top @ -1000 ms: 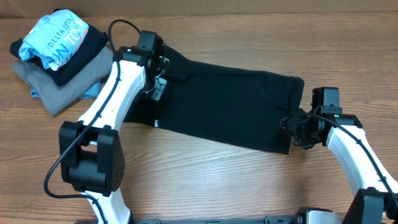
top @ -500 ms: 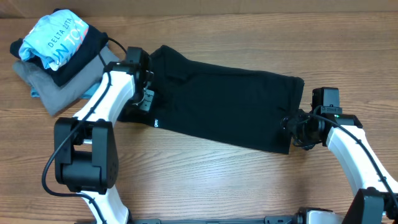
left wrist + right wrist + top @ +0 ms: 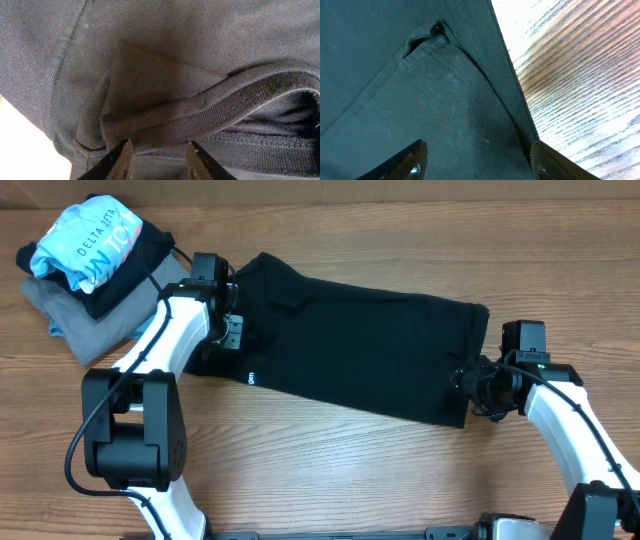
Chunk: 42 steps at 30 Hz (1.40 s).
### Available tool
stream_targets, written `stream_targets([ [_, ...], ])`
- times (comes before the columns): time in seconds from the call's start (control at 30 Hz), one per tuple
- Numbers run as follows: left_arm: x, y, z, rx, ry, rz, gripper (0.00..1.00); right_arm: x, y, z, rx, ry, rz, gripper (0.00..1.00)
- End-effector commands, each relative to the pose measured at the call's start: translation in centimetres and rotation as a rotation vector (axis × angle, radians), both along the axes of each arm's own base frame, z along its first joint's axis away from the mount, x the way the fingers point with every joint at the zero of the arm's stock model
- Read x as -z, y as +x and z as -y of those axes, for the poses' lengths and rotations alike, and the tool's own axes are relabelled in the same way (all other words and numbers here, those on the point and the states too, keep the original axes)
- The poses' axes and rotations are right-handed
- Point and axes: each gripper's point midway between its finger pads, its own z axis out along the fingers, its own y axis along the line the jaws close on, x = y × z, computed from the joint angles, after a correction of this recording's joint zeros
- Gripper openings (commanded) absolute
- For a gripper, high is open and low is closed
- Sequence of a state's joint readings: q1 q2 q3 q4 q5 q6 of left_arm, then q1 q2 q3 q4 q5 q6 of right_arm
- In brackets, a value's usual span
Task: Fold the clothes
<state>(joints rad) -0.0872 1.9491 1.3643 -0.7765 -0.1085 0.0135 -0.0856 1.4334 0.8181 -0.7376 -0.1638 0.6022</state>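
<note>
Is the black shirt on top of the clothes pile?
No, the black garment lies spread on the wooden table, beside the pile of folded clothes.

I am looking down on a wooden table, its brown grain running side to side; bright light is glaring white off the bare boards.

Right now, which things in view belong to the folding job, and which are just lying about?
Job: black garment; left gripper at one end; right gripper at the other.
Lying about: light-blue printed shirt; grey folded garment under it.
</note>
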Motion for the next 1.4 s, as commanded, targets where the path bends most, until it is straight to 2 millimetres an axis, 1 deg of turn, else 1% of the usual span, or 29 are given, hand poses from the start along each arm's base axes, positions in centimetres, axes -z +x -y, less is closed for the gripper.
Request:
stream_targets([
  [0.0,0.6,-0.4,-0.1,-0.040,-0.014,-0.016,0.36,-0.3,0.5,0.6,0.005,-0.021,0.014,0.70],
  [0.07,0.6,-0.9,-0.8,-0.064,0.023,-0.033,0.34,-0.3,0.5,0.6,0.004,-0.021,0.014,0.70],
  [0.1,0.6,-1.2,-1.4,-0.081,0.052,-0.044,0.36,-0.3,0.5,0.6,0.004,-0.021,0.014,0.71],
  [0.13,0.6,-1.6,-2.0,-0.089,0.078,-0.058,0.41,-0.3,0.5,0.6,0.004,-0.021,0.014,0.71],
  [0.17,0.5,-1.9,-2.6,-0.097,0.107,-0.068,0.45,-0.3,0.5,0.6,-0.004,-0.023,0.015,0.71],
  [0.23,0.4,-2.3,-3.7,-0.113,0.149,-0.079,0.47,-0.3,0.5,0.6,-0.017,-0.028,0.017,0.71],
  [0.33,0.4,-2.2,-4.5,-0.145,0.135,-0.076,0.50,-0.3,0.5,0.6,-0.017,-0.028,0.017,0.71],
  [0.4,0.5,-1.9,-4.5,-0.163,0.089,-0.065,0.49,-0.3,0.5,0.6,-0.017,-0.028,0.017,0.71],
  [0.53,0.7,-0.9,-3.6,-0.174,-0.032,-0.032,0.48,-0.3,0.5,0.6,-0.017,-0.028,0.017,0.71],
  [0.7,0.6,0.1,-2.4,-0.167,-0.117,0.001,0.47,-0.3,0.5,0.6,-0.017,-0.028,0.017,0.71],
  [0.77,0.6,0.1,-2.4,-0.167,-0.118,0.001,0.41,-0.3,0.5,0.6,-0.017,-0.028,0.017,0.71],
  [0.83,0.6,0.1,-2.4,-0.167,-0.118,0.001,0.31,-0.3,0.5,0.6,-0.017,-0.028,0.017,0.71],
  [0.93,0.6,0.1,-2.4,-0.168,-0.119,0.001,0.14,-0.3,0.5,0.6,-0.017,-0.028,0.016,0.71],
  [0.97,0.6,0.1,-2.3,-0.167,-0.120,0.001,0.05,-0.3,0.5,0.6,-0.017,-0.028,0.016,0.71],
  [1.1,0.6,0.1,-2.4,-0.167,-0.119,0.003,0.04,-0.3,0.5,0.6,-0.017,-0.028,0.016,0.71],
  [1.2,0.1,0.7,-2.4,-0.166,-0.120,0.020,0.04,-0.3,0.4,0.6,-0.017,-0.028,0.013,0.71],
  [1.27,-0.7,1.6,-2.4,-0.165,-0.122,0.050,0.04,-0.3,0.4,0.6,-0.017,-0.027,0.011,0.71],
  [1.37,-2.7,3.6,-2.4,-0.161,-0.127,0.117,0.04,-0.3,0.4,0.7,-0.015,-0.033,0.012,0.71],
])
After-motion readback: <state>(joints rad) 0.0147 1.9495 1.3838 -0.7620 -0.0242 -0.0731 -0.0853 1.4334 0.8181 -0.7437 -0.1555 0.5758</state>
